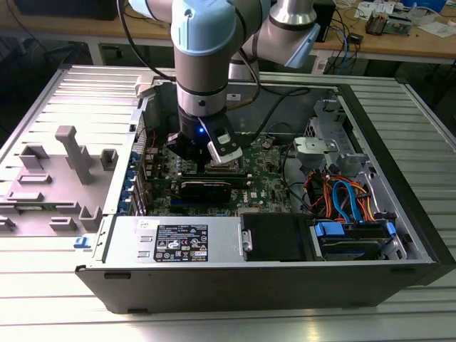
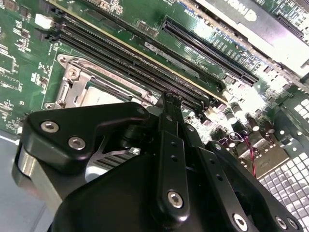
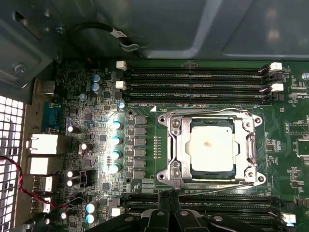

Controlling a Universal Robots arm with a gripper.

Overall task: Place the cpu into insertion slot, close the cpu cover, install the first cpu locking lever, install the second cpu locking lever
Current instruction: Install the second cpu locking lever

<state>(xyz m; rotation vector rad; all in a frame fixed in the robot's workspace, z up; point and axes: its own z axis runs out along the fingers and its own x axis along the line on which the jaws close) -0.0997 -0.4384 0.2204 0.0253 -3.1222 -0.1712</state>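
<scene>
- An open computer case point(image 1: 399, 235) lies on a ribbed metal table point(image 1: 43, 299); wooden benches with loose clutter stand behind it.
- A grey fixture block point(image 1: 75, 153) sits on the table beside the case, on the exterior view's left.
- Inside the case, the green circuit board point(image 3: 159, 101) carries long black memory slots point(image 3: 193, 79) on either side of the insertion slot point(image 3: 175, 145).
- The cpu point(image 3: 211, 146) lies flat in that slot, its silvery top showing through the window of the cpu cover point(image 3: 212, 115), which lies down over it.
- The arm reaches steeply down into the case, wrist upright over the board.
- The gripper point(image 2: 172, 102) hangs just beside the socket, above the memory slots; its black fingers point(image 2: 170, 145) are drawn together with nothing between them.
</scene>
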